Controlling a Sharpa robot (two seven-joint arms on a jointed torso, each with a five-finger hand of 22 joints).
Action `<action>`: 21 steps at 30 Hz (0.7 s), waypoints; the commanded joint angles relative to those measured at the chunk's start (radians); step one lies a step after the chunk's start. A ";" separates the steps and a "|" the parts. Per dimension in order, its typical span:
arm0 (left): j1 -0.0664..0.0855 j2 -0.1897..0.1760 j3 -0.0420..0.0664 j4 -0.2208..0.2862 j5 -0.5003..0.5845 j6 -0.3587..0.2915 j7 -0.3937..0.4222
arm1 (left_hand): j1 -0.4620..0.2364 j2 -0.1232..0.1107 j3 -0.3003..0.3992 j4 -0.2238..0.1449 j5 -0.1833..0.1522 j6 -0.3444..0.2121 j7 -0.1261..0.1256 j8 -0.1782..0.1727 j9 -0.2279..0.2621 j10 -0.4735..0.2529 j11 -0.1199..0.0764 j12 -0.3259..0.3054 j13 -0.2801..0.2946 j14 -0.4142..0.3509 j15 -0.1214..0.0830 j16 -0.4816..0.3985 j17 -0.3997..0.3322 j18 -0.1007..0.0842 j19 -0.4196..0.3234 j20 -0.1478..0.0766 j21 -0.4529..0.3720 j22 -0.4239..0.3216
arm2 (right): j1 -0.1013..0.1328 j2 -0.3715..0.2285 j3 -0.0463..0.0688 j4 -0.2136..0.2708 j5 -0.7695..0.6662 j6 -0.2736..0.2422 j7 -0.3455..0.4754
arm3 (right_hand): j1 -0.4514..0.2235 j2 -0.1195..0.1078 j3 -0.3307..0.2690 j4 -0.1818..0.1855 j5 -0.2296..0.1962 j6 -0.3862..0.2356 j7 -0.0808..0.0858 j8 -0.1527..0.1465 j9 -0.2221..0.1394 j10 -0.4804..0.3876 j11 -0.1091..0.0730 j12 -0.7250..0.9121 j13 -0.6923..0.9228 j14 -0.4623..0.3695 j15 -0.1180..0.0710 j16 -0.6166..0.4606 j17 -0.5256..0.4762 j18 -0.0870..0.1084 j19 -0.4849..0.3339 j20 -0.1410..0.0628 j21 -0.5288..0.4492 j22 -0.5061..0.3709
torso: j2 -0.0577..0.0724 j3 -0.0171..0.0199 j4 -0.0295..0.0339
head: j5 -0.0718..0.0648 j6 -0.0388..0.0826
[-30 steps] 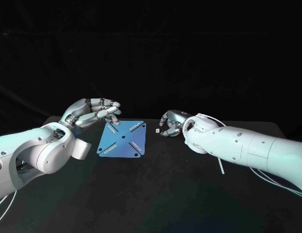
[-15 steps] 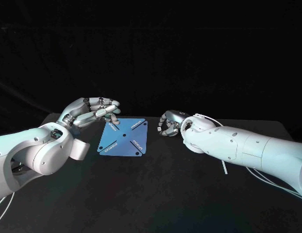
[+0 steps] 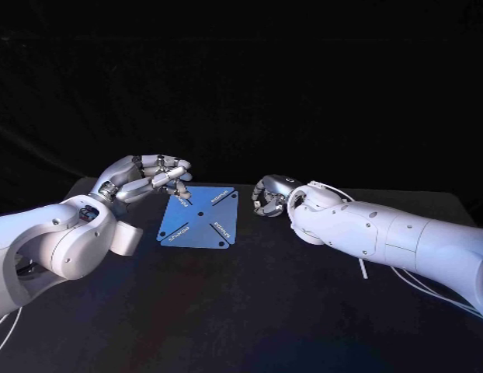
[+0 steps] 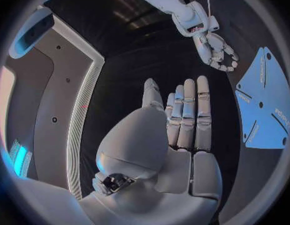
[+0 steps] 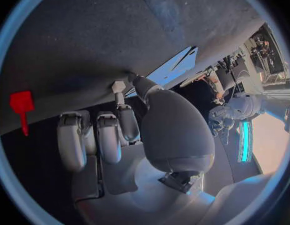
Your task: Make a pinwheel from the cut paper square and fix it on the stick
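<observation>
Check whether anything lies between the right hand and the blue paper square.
A small white cube does, at the hand's fingertips; otherwise only bare table separates the right hand from the paper square.

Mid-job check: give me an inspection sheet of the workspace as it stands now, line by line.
Surface: black table, matte.
Job's things: blue paper square lies flat, slits cut in from its corners; small red pin-like piece lies on the table; small white cube at the right hand's fingertips.
Clutter: nothing seen.
Hands: left hand above the paper's far left corner, holding nothing; right hand beside the paper's right edge, fingers curled in, empty.
Cables: thin white cable hangs off the right arm.
Surroundings: dark backdrop.
</observation>
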 commanded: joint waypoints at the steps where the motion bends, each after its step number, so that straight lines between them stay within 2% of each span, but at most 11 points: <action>1: 0.002 0.001 0.001 0.002 0.006 0.011 -0.001 | -0.004 0.009 -0.019 -0.008 -0.002 -0.008 0.010 -0.004 -0.002 0.007 0.000 -0.006 -0.002 0.004 0.001 -0.006 -0.001 0.001 0.004 0.002 -0.004 -0.001 | 0.000 0.001 0.000 -0.004 -0.014 -0.004 0.006 | -0.013 0.000 0.030 -0.001 -0.012 0.019 0.000 -0.008 -0.003 0.008 0.001 0.007 0.025 0.104 0.006 0.004 0.263 -0.013 0.070 0.006 0.007 0.201 | 0.000 0.0005 -0.0002 | 0.003 -0.004; 11: 0.003 0.002 0.001 -0.002 0.002 0.013 -0.010 | -0.004 0.009 -0.020 -0.007 -0.003 -0.009 0.011 -0.004 -0.002 0.007 0.000 -0.007 -0.002 0.005 0.001 -0.006 -0.002 0.001 0.005 0.002 -0.005 -0.002 | 0.000 -0.003 0.001 -0.007 -0.011 0.004 0.011 | -0.031 0.007 0.107 0.000 -0.018 0.066 -0.008 -0.002 -0.001 0.025 -0.005 0.021 0.044 0.104 0.000 0.004 0.263 -0.015 0.074 0.002 0.014 0.211 | -0.001 0.0002 -0.0015 | 0.004 -0.010; 21: 0.003 0.003 0.001 -0.002 0.001 0.018 -0.016 | -0.006 0.009 -0.020 -0.007 -0.010 -0.011 0.011 -0.003 -0.002 0.006 0.001 -0.009 -0.004 0.007 0.001 -0.009 -0.005 0.001 0.006 0.003 -0.007 -0.003 | 0.000 0.002 0.001 -0.019 -0.010 0.016 0.008 | -0.034 0.004 0.114 -0.001 -0.019 0.066 -0.008 -0.004 -0.002 0.027 -0.006 0.023 0.046 0.104 0.000 0.004 0.263 -0.016 0.077 0.001 0.017 0.216 | 0.000 -0.0007 -0.0004 | 0.003 -0.013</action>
